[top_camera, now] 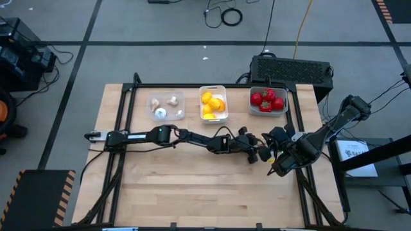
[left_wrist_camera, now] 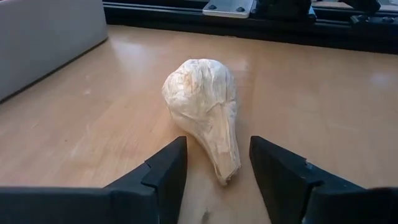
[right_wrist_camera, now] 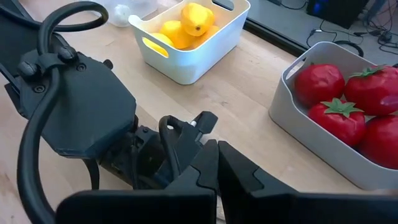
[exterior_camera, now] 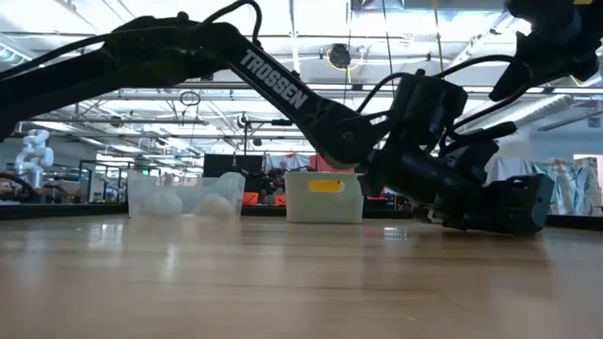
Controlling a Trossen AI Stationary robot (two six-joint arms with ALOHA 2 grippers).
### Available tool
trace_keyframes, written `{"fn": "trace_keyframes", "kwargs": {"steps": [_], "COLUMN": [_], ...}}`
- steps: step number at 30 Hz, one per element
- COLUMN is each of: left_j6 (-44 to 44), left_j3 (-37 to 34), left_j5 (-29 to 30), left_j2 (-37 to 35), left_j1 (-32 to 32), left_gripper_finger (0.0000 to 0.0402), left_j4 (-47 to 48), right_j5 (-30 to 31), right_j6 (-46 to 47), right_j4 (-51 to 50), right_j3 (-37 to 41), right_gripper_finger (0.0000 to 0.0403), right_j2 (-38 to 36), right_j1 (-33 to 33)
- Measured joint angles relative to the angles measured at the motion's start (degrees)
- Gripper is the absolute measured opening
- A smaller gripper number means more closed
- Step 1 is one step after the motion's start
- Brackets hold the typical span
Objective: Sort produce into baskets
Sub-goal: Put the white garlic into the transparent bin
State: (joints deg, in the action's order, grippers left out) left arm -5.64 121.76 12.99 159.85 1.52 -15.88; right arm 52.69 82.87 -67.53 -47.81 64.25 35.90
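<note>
Tabletop (top_camera: 192, 186): left hand (left_wrist_camera: 214, 171) straddles garlic (left_wrist_camera: 205, 106).

Three trays stand in a row along the table's (top_camera: 192, 186) far edge: the left tray (top_camera: 180, 97) holds garlic bulbs (top_camera: 160, 113), the middle tray (top_camera: 212, 88) lemons (top_camera: 213, 104), the right tray (top_camera: 254, 109) tomatoes (top_camera: 268, 100). One loose garlic bulb (left_wrist_camera: 205, 106) lies on the table nearer the front, below the right tray, its stalk between the left gripper's (left_wrist_camera: 217, 171) parted fingers.
</note>
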Motion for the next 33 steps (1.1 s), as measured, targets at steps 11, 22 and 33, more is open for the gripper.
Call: {"fn": "trace_keyframes", "kwargs": {"steps": [11,22,33], "left_j6": [-2.8,4.7,9.1], "left_j3": [0.0,-0.5,-0.5], "left_j5": [-0.1,-4.4,0.7], "left_j2": [-0.6,-12.8,-33.3], "left_j1": [0.2,0.0,-1.7], "left_gripper_finger": [0.0074,0.0018,0.0019], "left_j4": [4.6,37.3,82.9], "right_j5": [-0.1,-0.3,-0.3], "right_j6": [-0.6,0.4,0.5], "right_j4": [0.0,0.5,4.5], "right_j3": [0.0,0.0,0.0], "right_gripper_finger": [0.0,0.0,0.0], "right_j2": [0.0,0.0,0.0], "right_j1": [0.0,2.1,5.2]}}
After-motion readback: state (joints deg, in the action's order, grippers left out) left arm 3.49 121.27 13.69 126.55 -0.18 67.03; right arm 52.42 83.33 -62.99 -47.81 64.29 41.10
